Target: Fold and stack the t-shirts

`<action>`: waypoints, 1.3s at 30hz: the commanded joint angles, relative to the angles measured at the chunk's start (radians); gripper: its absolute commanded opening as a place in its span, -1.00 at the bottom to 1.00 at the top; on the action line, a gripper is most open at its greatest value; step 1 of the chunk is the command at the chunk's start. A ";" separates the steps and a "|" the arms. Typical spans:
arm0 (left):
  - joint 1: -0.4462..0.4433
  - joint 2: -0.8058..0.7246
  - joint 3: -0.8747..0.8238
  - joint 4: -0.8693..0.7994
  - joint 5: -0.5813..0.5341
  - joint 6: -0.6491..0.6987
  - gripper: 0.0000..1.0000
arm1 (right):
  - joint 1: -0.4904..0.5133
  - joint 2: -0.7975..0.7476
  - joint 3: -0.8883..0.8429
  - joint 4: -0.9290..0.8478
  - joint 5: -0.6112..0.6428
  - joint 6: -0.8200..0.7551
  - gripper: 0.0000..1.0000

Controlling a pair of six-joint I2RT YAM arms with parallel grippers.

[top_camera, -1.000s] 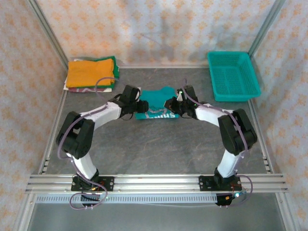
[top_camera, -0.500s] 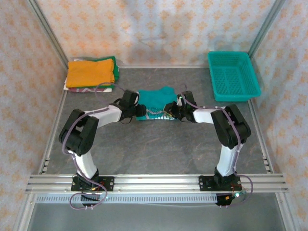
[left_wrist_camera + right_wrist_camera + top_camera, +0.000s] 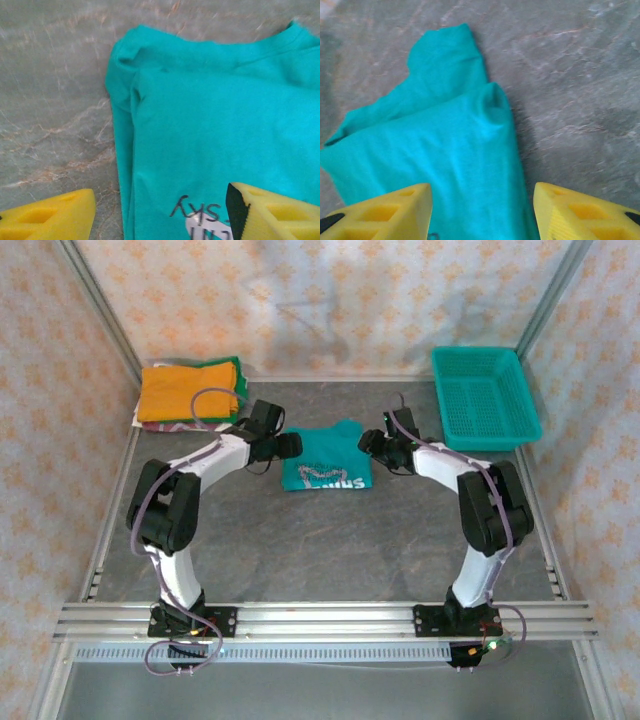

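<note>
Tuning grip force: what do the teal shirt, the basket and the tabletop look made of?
Teal shirt: soft matte knit cloth, creased and bunched at its folds. Basket: likely rigid plastic, moulded open mesh. Tabletop: hard, grey, veined like stone; stone or laminate, I cannot tell.

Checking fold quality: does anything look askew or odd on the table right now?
The teal shirt is folded unevenly: a sleeve flap sticks out past its far right corner, and its left edge is bunched. In the stack, green and patterned layers peek out under the orange shirt.
</note>
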 commanded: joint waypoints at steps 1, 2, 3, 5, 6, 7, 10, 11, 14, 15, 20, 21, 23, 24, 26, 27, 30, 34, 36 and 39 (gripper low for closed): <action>-0.004 0.032 0.027 -0.042 0.028 0.020 0.40 | -0.005 0.055 0.035 -0.056 -0.003 -0.037 0.13; -0.006 0.066 0.028 -0.035 0.031 0.021 0.40 | -0.006 0.064 0.039 -0.052 -0.016 -0.037 0.13; -0.007 0.073 0.028 -0.029 0.031 0.022 0.40 | -0.004 0.069 0.035 -0.042 -0.021 -0.037 0.13; -0.012 0.090 0.026 -0.013 0.036 0.019 0.40 | -0.002 0.076 0.020 0.000 -0.049 -0.033 0.13; -0.012 0.100 0.029 -0.006 0.044 0.018 0.40 | -0.002 0.082 0.016 0.013 -0.064 -0.031 0.12; -0.013 0.115 0.033 0.002 0.061 0.016 0.39 | 0.000 0.089 0.013 0.028 -0.082 -0.029 0.11; -0.024 0.153 0.051 0.015 0.089 0.016 0.35 | 0.000 0.110 0.011 0.038 -0.102 -0.017 0.07; -0.028 0.166 0.060 0.018 0.093 0.014 0.34 | 0.000 0.113 0.010 0.040 -0.102 -0.017 0.06; -0.043 0.191 0.065 0.048 0.117 0.001 0.24 | 0.000 0.119 -0.001 0.050 -0.102 -0.011 0.04; -0.047 0.196 0.067 0.056 0.124 -0.003 0.21 | 0.000 0.122 -0.005 0.054 -0.104 -0.009 0.04; -0.072 0.232 0.097 0.066 0.131 -0.015 0.08 | 0.001 0.126 -0.033 0.097 -0.122 0.005 0.03; -0.072 0.237 0.097 0.073 0.136 -0.018 0.02 | 0.001 0.124 -0.037 0.105 -0.126 0.009 0.02; -0.071 0.242 0.091 0.103 0.150 -0.029 -0.09 | 0.000 0.124 -0.044 0.125 -0.135 0.014 0.02; -0.073 0.244 0.088 0.117 0.158 -0.033 -0.15 | 0.001 0.124 -0.045 0.132 -0.140 0.019 0.02; -0.077 0.250 0.091 0.132 0.161 -0.035 -0.29 | 0.000 0.126 -0.049 0.146 -0.149 0.025 0.01; -0.079 0.252 0.094 0.136 0.165 -0.036 -0.36 | 0.000 0.127 -0.049 0.153 -0.155 0.028 0.01; -0.081 0.257 0.097 0.162 0.188 -0.045 -0.65 | 0.000 0.130 -0.050 0.169 -0.159 0.034 0.00; -0.081 0.268 0.108 0.170 0.199 -0.045 -0.91 | 0.001 0.133 -0.050 0.178 -0.165 0.036 -0.01; -0.079 0.267 0.109 0.166 0.195 -0.039 -1.00 | 0.001 0.130 -0.049 0.178 -0.165 0.036 -0.02; -0.065 0.251 0.105 0.146 0.166 -0.021 -1.00 | 0.000 0.108 -0.047 0.158 -0.166 0.024 -0.02</action>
